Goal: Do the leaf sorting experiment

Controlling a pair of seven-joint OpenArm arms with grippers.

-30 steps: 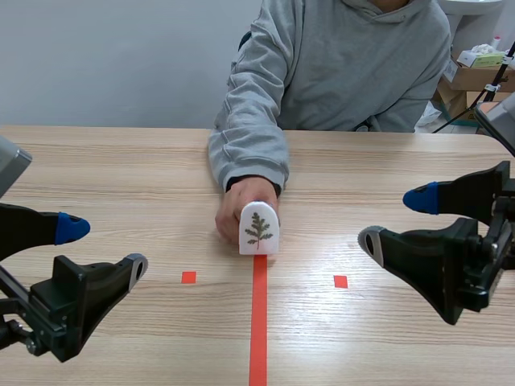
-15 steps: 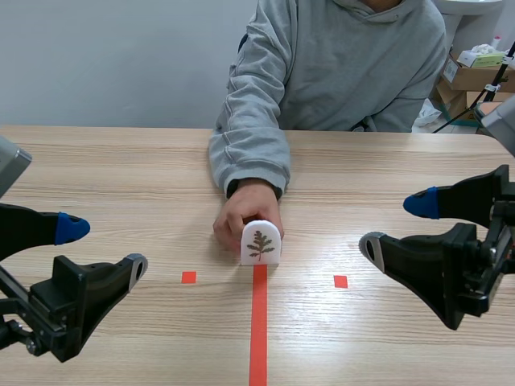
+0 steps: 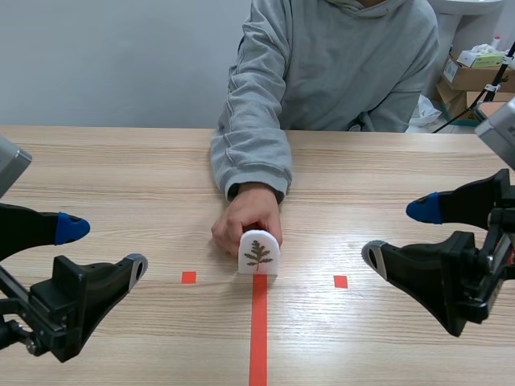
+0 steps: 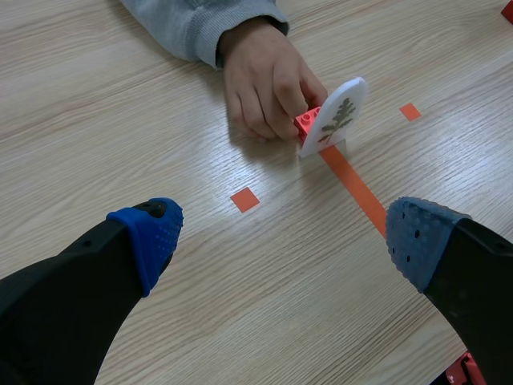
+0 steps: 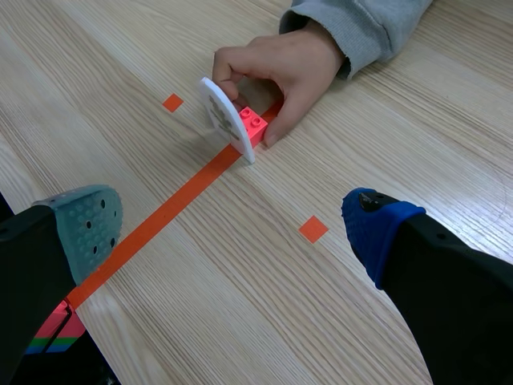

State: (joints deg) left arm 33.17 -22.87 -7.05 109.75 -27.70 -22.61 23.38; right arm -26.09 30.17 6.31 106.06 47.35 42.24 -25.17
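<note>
Now: leaf card stands ahead of left tool & right tool, midway, person's hand on it. Left tool part open, right tool open, both empty. Best hold off til hand clears, then reach.

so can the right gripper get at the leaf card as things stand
Probably not yet. The right gripper is open with nothing between it and the leaf card, but the person's hand grips the card's red brick base from behind.

White card printed with dark leaf, red brick behind it; grey sleeve, pale wood-grain table, orange-red tape marks
</note>
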